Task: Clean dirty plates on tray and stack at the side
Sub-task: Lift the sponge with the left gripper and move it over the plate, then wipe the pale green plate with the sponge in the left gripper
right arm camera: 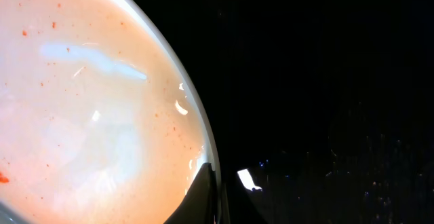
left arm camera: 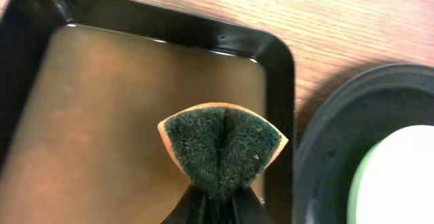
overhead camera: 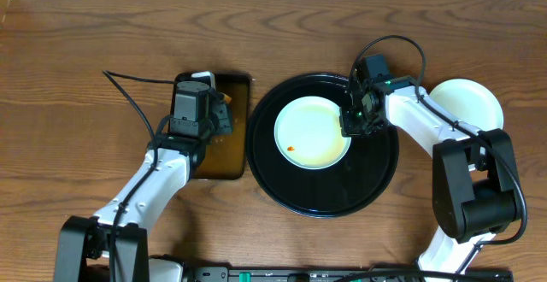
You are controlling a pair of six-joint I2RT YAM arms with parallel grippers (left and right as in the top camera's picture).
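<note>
A dirty white plate (overhead camera: 311, 132) with red-orange specks lies on the round black tray (overhead camera: 376, 175). My right gripper (overhead camera: 352, 121) is shut on the plate's right rim; in the right wrist view one finger lies over the rim (right arm camera: 211, 193) of the plate (right arm camera: 88, 108). My left gripper (overhead camera: 224, 111) is shut on a folded green and orange sponge (left arm camera: 220, 146), held over the black rectangular basin (left arm camera: 47, 13) of brownish water. A clean white plate (overhead camera: 468, 102) sits at the right side.
The rectangular basin (overhead camera: 239, 169) stands just left of the round tray. The tray's rim (left arm camera: 325, 142) and the plate's edge (left arm camera: 393, 176) show at the right of the left wrist view. Wooden table (overhead camera: 77, 51) all around.
</note>
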